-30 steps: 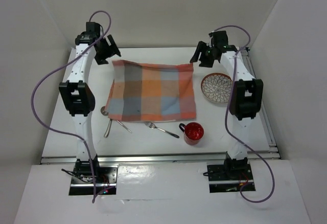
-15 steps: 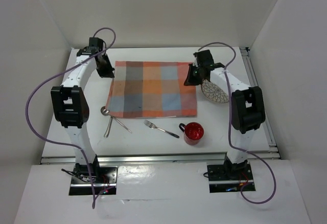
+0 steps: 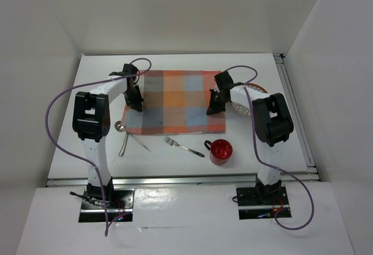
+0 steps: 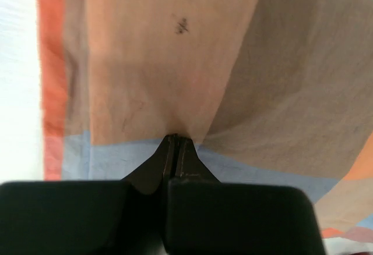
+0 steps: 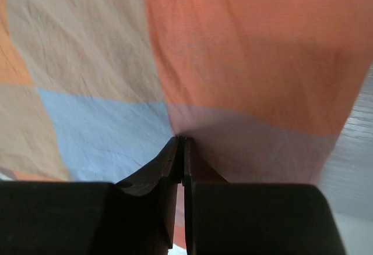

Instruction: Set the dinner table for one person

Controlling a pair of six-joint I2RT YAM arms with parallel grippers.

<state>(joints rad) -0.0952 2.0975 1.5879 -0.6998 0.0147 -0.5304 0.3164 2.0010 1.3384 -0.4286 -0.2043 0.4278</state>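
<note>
Gripping is recorded at both ends of the checked placemat (image 3: 175, 101). The left fingers (image 4: 172, 156) are closed a little in from its left short edge, and the right fingers (image 5: 173, 156) are closed near its right short edge. In each wrist view the cloth is puckered into a small fold at the fingertips and spreads away ahead of them.

The white surface (image 3: 163, 165), which is the dinner table to be set, lies under everything and extends well beyond the cloth on all sides. The placemat is seen near the middle of that surface. Its long axis runs left to right, straight between the two arms. Each set of fingers points mostly down, and the cloth lies between them and neither arm is noticeably nearer its centre.

A patterned plate (image 3: 240, 108) lies just beside the right edge of the cloth and is largely hidden by the right arm. A fork (image 3: 185, 147) and a red mug (image 3: 221, 150) lie on the near side, apart from the cloth. Further cutlery (image 3: 125, 138) lies by the near left corner. Whether it touches the hem cannot be told.

Judgement: the cloth appears nearly flat, so spreading is probably close to done. Any final pull would need to be outward along the long axis and equal on both sides. The plate should be watched on the right.
</note>
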